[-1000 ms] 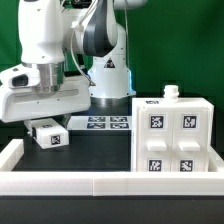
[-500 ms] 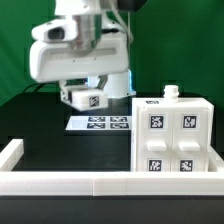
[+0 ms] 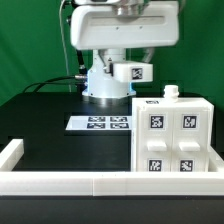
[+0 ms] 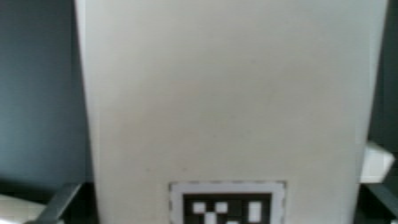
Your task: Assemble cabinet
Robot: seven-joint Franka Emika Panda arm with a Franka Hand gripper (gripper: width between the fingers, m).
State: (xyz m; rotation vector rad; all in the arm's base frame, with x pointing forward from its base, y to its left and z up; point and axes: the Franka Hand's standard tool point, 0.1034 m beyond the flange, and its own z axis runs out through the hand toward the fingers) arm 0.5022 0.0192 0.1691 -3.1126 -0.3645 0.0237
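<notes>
The cabinet (image 3: 172, 135) is a large white box with several square tags on its front, standing at the exterior view's right; a small white peg (image 3: 172, 92) sticks up from its top. My gripper (image 3: 126, 66) is shut on a small white tagged part (image 3: 133, 72) and holds it in the air, above and just left of the cabinet's top, clear of it. In the wrist view the white part (image 4: 222, 100) fills the picture, its tag (image 4: 226, 205) between my gripper (image 4: 222, 200). A dark finger (image 4: 57, 203) shows beside it.
The marker board (image 3: 100, 123) lies flat on the black table left of the cabinet. The robot base (image 3: 105, 85) stands behind it. A low white border rail (image 3: 60, 181) runs along the front and the left side.
My gripper has carried the white tagged part up off the table at the left and across to the right, now near the cabinet's top.
</notes>
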